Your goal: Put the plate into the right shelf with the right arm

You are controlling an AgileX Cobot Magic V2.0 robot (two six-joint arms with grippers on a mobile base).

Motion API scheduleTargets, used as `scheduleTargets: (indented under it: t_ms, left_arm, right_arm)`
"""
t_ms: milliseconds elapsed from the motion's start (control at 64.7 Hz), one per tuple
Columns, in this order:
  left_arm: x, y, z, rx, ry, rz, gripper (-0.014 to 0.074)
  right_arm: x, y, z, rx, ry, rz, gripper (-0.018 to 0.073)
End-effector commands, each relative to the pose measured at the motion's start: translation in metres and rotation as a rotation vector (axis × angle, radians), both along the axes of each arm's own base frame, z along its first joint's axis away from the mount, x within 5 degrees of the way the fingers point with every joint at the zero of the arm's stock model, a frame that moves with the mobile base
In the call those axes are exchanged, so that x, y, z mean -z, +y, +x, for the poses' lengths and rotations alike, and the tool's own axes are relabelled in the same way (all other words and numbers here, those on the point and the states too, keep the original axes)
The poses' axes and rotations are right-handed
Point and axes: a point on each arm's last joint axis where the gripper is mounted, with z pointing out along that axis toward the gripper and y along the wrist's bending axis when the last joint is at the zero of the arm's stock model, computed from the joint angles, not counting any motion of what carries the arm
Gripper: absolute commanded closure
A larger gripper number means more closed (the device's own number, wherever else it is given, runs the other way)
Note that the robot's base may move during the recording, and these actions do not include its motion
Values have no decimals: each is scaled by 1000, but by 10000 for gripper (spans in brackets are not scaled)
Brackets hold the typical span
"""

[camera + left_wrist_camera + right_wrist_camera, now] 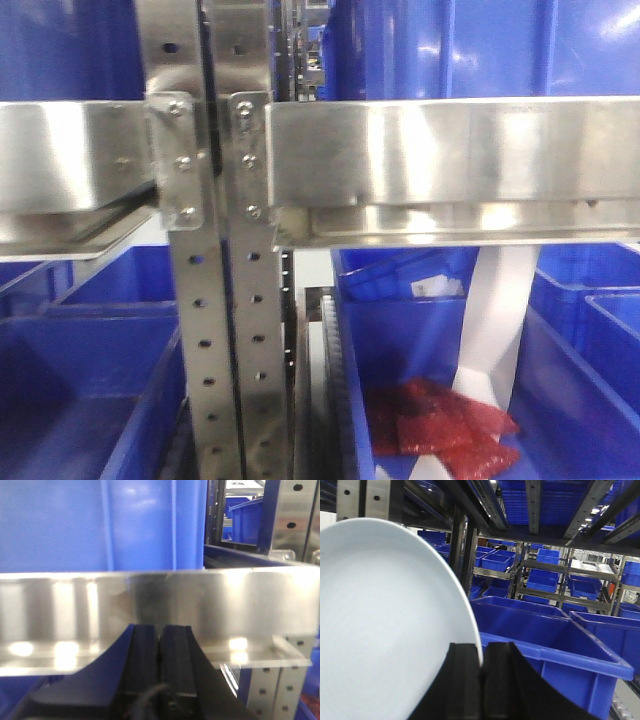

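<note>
The right claw (481, 680) is clamped on the rim of the white plate (385, 630), so the pickup looks done and only the setting-down remains. Just past the plate's edge sits a blue bin (555, 652), with dark beams (535, 505) overhead limiting lift. The left claw (160, 645) is closed and empty. The right shelf (450, 160) shows no plate.

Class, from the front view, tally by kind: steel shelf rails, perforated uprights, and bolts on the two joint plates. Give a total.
Shelf rails: 2
Uprights: 2
Bolts: 6
Total: 10
</note>
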Motion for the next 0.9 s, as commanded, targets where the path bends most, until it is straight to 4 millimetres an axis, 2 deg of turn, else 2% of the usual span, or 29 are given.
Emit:
scheduleTargets:
  t_ms: [0,880]
  left_arm:
    - [-6,2,-1,-18,-87,-9,643]
    - [-6,2,-1,-18,-87,-9,643]
  right_arm:
    - [-15,1,-3,-16,-103,5,507]
    - [-15,1,-3,-16,-103,5,507]
